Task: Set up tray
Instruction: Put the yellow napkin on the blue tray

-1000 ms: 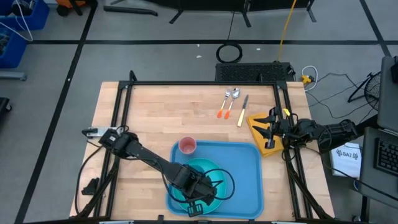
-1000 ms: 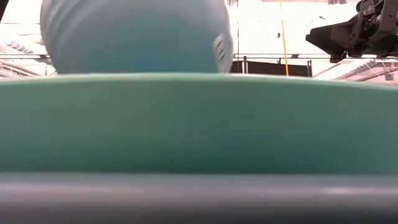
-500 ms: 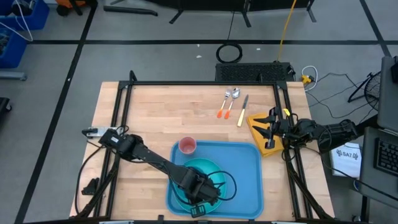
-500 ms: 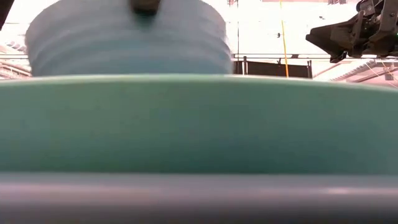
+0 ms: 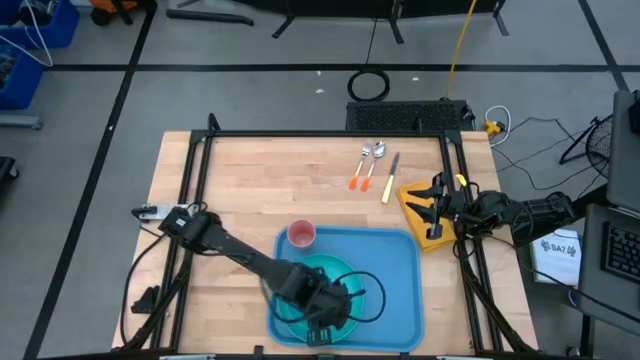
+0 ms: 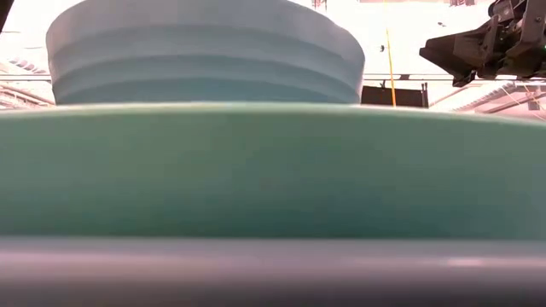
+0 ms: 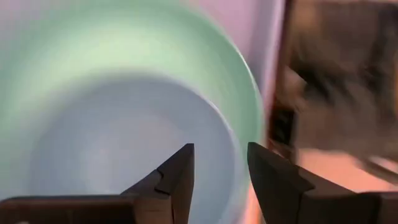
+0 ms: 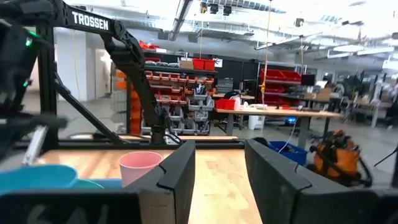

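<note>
Surface: we see a wooden surface (image 5: 250,190) carrying the tray (image 5: 400,290) near its front edge.
Change: left tool (image 7: 221,171) has parted, releasing the bowl (image 6: 205,51) onto the plate (image 5: 345,270).
Right tool (image 8: 214,168): parted, empty, idle at the right edge.
Meaning: we judge the bowl placed.

Even overhead light; the left wrist view is motion-blurred, and the low view's background glares white.
</note>
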